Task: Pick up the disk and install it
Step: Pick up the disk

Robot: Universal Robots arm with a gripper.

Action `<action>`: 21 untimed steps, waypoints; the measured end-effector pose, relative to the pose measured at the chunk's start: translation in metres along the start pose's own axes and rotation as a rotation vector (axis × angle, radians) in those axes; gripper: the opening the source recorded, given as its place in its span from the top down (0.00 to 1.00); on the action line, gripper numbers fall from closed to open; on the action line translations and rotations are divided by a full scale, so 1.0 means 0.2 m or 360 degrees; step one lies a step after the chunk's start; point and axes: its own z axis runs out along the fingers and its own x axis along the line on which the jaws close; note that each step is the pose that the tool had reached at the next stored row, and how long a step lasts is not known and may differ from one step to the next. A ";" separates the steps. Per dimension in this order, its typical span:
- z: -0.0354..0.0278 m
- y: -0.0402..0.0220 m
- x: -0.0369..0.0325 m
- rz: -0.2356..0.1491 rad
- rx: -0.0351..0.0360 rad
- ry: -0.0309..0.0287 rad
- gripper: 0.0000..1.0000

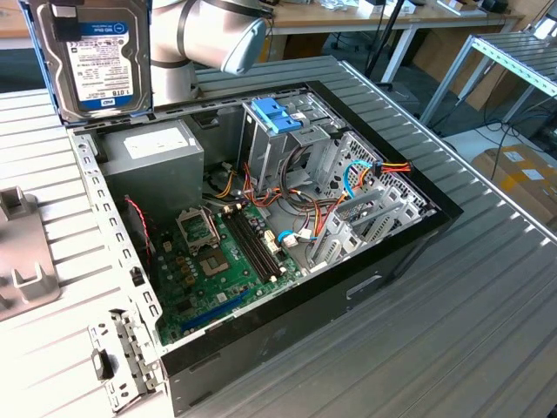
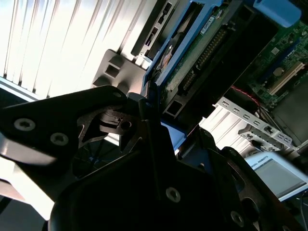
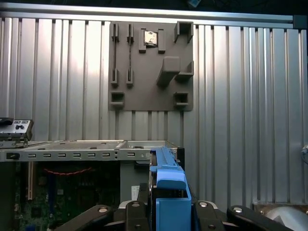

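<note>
Bright blue plastic rails frame the disk [image 1: 91, 57], a flat grey-bodied drive whose labelled face is turned toward the exterior camera.

- Position: the disk is off the table and held up on edge, roughly upright. It sits at the exterior view's upper left, above the corner of the open computer case [image 1: 409, 235] where the power-supply box [image 1: 152, 157] sits. It touches neither.
- Grip: the gripper [image 3: 169, 214] is clenched on the disk. In the first wrist view its dark fingers [image 3: 137, 211] press on either side of the blue rail. The rail's blue tab [image 3: 169, 184] stands up between them.
- Underside: in the second wrist view the disk [image 2: 192, 53] runs away from the gripper [image 2: 154, 113], showing its green circuit board and a row of connector pins.
- Arm: a pale grey joint of the arm [image 1: 209, 35] sits just beside the disk, on the exterior view's right of it.
- Case contents:
  - The grey power-supply box is at the rear corner.
  - A green motherboard [image 1: 222, 261] lies on the floor of the case.
  - A pale blue bracket [image 1: 277, 113] tops the drive cage.
  - Orange, red and blue cables [image 1: 348, 187] run between the cage and the board.
- Surface: the case lies open side up on a ribbed metal table [image 1: 452, 331].
- Fixture: a grey fixture plate [image 3: 151, 67] with raised blocks and slots lies flat on the table beyond the case edge. In the exterior view it is at the left [image 1: 22, 252].
- Surroundings: a cardboard box [image 1: 522, 174] is on the floor past the table at the exterior view's right.
</note>
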 end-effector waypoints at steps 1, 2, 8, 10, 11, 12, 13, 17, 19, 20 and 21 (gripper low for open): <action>0.000 -0.005 0.001 0.0000 0.0000 0.00000 0.63; -0.001 -0.012 0.002 0.0000 0.0000 0.00000 0.63; -0.004 -0.056 0.010 0.0000 0.0000 0.00001 0.63; -0.004 -0.067 0.012 0.0000 -0.0001 0.00001 0.63; -0.005 -0.073 0.014 0.0000 -0.0001 0.00001 0.63; -0.005 -0.080 0.015 0.0000 -0.0001 0.00000 0.63; -0.006 -0.091 0.017 0.0000 -0.0001 0.00000 0.63; -0.008 -0.120 0.020 0.0000 -0.0001 0.00001 0.63; -0.008 -0.131 0.023 0.0000 -0.0001 0.00001 0.63; -0.009 -0.135 0.023 0.0000 -0.0001 0.00001 0.63; -0.009 -0.140 0.025 0.0000 -0.0001 0.00001 0.63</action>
